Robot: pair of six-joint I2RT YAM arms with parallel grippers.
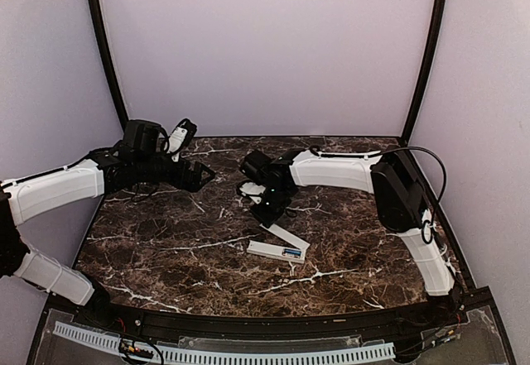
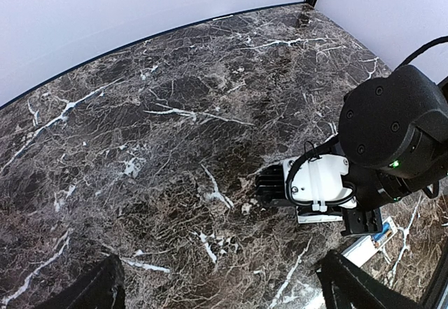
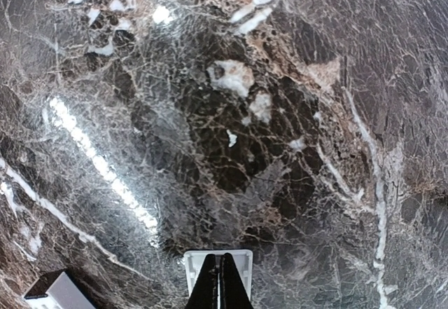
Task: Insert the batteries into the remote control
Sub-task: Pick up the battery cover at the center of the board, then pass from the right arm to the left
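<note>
Remote control (image 2: pixel 360 253) in plain view in front of right arm (image 2: pixel 392 134); batteries (image 1: pixel 291 252) too small to count; cover strip (image 3: pixel 243 261) cut by bottom edge.

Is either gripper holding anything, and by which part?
Left gripper: open, empty. Right gripper: shut at the end of the white cover strip; a hold cannot be told.

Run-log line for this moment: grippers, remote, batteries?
left gripper open, away from parts | right gripper shut over cover strip end | remote control on table, one battery in recess | second battery not seen
</note>
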